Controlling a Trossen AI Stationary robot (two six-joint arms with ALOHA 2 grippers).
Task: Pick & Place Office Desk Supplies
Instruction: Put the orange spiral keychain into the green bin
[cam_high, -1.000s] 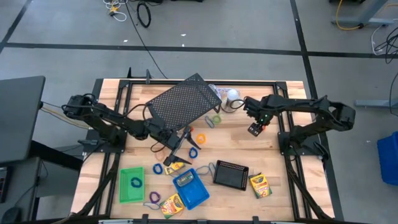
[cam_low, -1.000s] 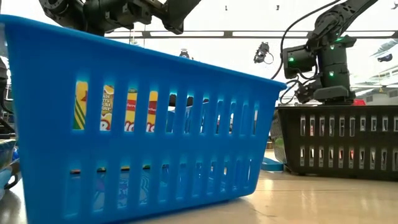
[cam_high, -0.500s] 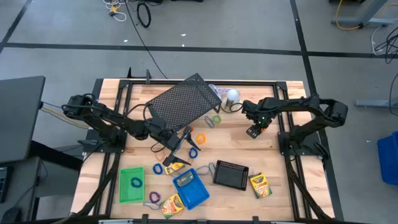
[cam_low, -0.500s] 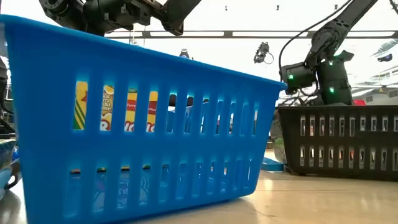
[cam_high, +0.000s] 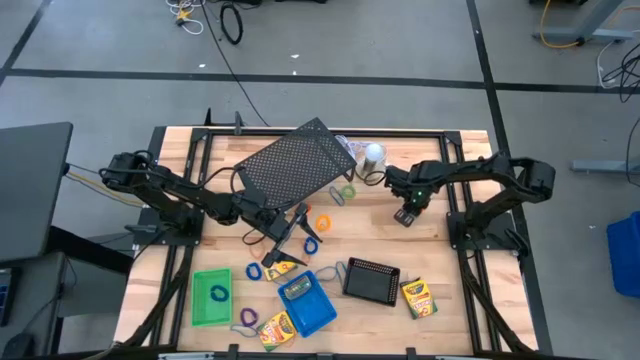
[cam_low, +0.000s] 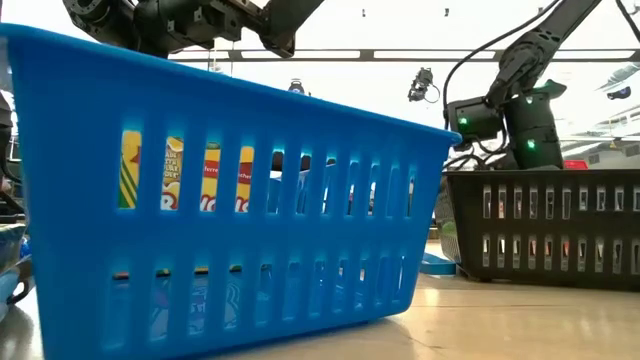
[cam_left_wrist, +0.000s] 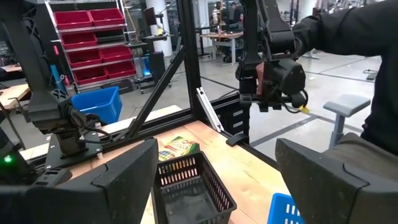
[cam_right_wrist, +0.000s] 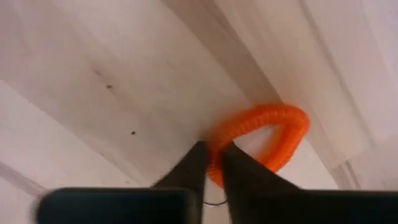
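From above, the right gripper (cam_high: 405, 214) is down at the bare wood on the right side of the table, below the silver dome (cam_high: 374, 153) and well to the right of the loose loops beside the big mesh rack (cam_high: 292, 161); the thing it works on is hidden under it here. The left gripper (cam_high: 290, 237) hangs near the table's middle, by the blue loop (cam_high: 310, 244), with the green tray (cam_high: 210, 298), blue tray (cam_high: 308, 304) and mesh tray (cam_high: 371, 281) in a row nearer the front edge; the mesh tray lies closest to the right arm, with a crayon box (cam_high: 416, 296) just right of the tray. At table height the blue tray (cam_low: 220, 190) fills most of the view, crayon boxes showing through its slots, and the right arm stands behind the mesh tray (cam_low: 545, 225), its fingers hidden. The left wrist camera looks between its own fingers (cam_left_wrist: 127, 180), spread wide with nothing in them, toward the mesh tray (cam_left_wrist: 189, 186) and the right arm beyond. The right wrist camera settles it: the fingers (cam_right_wrist: 196, 165) are pinched narrow on the near edge of an orange loop (cam_right_wrist: 273, 134), which lies flat on the wood, its long axis running away from the fingertips. The lift should go straight up, I judge, since only one thin strand is caught.
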